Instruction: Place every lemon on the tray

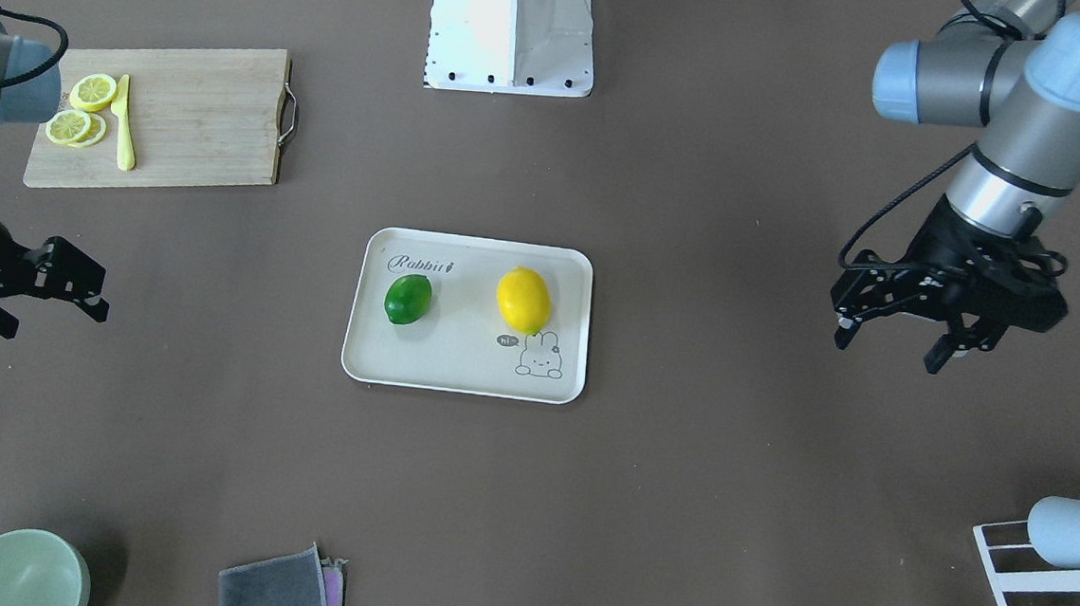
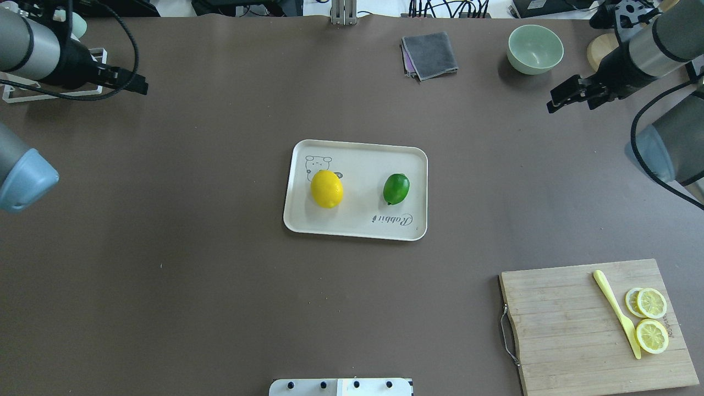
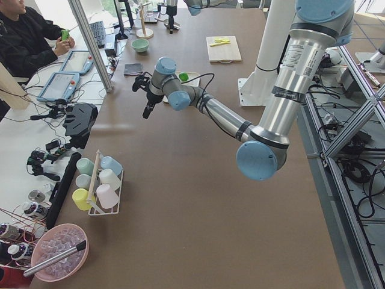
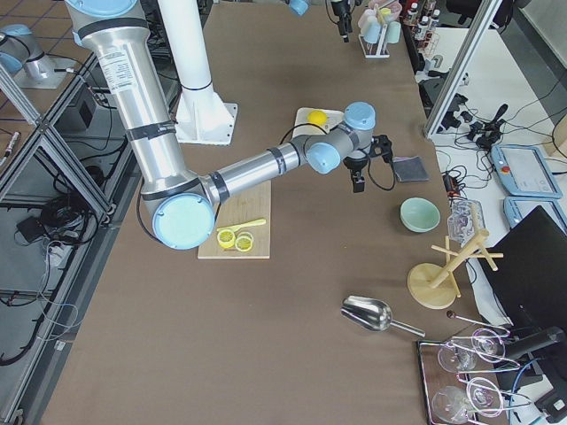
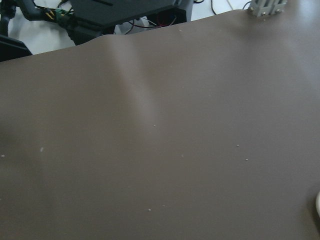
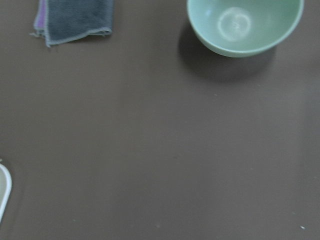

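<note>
Both lemons sit on the cream tray [image 1: 460, 364] in the middle of the table, the yellow lemon [image 1: 523, 299] right by the little bunny drawing and the green lemon [image 1: 407, 298] under the "Rabbit" word, with a gap between them. The left gripper [image 1: 888, 353] hangs over the table well off to one side, fingers spread apart and holding nothing. The right gripper [image 1: 50, 312] hangs far off on the other side near a green bowl [image 2: 536, 67], its fingers apart too.

Even bright light, soft shadows, blurry wrist views
</note>
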`<action>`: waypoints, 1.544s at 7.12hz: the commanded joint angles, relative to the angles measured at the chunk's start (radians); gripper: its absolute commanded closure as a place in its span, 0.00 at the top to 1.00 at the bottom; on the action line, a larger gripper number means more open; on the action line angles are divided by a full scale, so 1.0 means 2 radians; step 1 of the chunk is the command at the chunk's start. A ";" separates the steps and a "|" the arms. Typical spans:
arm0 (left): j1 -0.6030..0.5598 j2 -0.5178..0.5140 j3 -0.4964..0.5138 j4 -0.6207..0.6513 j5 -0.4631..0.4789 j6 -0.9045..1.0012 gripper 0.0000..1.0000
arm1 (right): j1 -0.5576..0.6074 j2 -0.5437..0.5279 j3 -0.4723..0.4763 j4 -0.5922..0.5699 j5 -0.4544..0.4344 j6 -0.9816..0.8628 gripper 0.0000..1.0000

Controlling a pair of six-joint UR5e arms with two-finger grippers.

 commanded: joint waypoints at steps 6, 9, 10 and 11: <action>-0.259 0.112 0.061 0.131 -0.117 0.322 0.98 | 0.213 -0.173 -0.005 -0.135 0.027 -0.362 1.00; -0.261 0.143 0.058 0.126 -0.134 0.319 0.98 | 0.214 -0.176 -0.016 -0.144 0.029 -0.373 1.00; -0.262 0.144 0.056 0.129 -0.140 0.318 0.98 | 0.214 -0.176 -0.017 -0.146 0.029 -0.373 1.00; -0.262 0.144 0.056 0.129 -0.140 0.318 0.98 | 0.214 -0.175 -0.016 -0.145 0.028 -0.373 1.00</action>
